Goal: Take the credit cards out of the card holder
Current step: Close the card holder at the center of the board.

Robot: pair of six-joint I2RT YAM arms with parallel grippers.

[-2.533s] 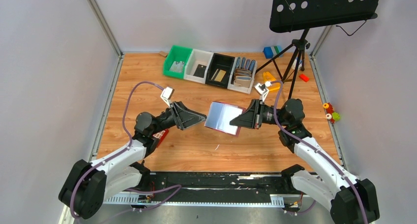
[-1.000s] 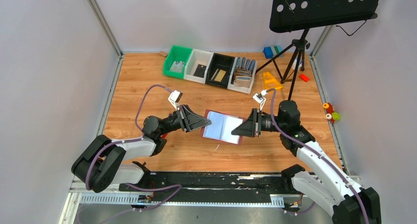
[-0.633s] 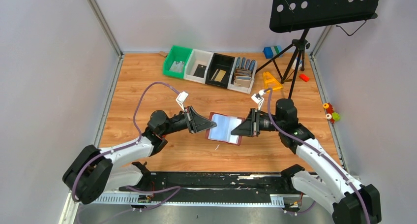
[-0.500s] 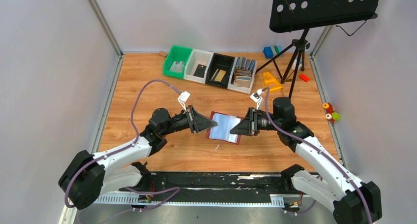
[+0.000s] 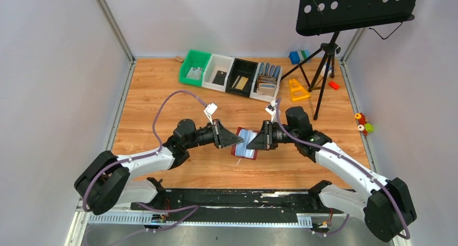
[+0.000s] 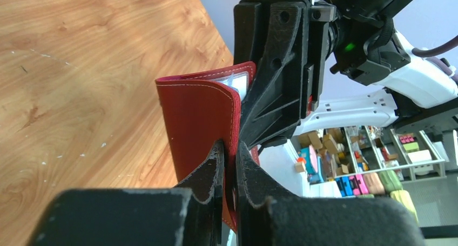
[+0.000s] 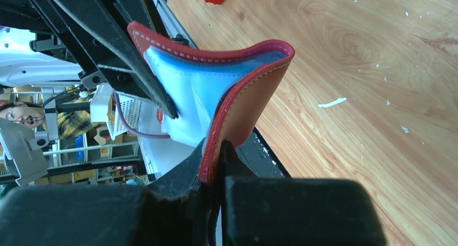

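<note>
- Over on the left, the left claw [image 5: 237, 140] has its jaws nipped almost together on the edge of one maroon cover of the card holder [image 5: 247, 150]. The left wrist view shows the leather pinched between its dark fingertips [image 6: 208, 173].
- The holder hangs straight ahead of that claw's tips, in the gap between the two claws. It looks to be up off the bench [image 5: 162, 94], with its covers folded towards each other in a V.
- The fold line runs across the line joining the claws, so each claw has one wing.
- Inside the V the right wrist view shows pale bluish clear sleeves [image 7: 189, 89]. Whether a card sits in them, I cannot tell.
- Well beyond both claws, at the far side, is a row of bins [image 5: 208, 73], with a black card [image 5: 219, 77] in one and a gold-tan card [image 5: 241, 82] in the next.
- On the right, the right claw [image 5: 251, 143] faces the left claw tip to tip. Its jaws are pressed tight on the stitched edge of the other cover.
- Both claws are equally near and both are busy, so neither is free to pick. My read is that the wings are being brought together and the holder lowered, and then one claw has to let go and reach in.
</note>
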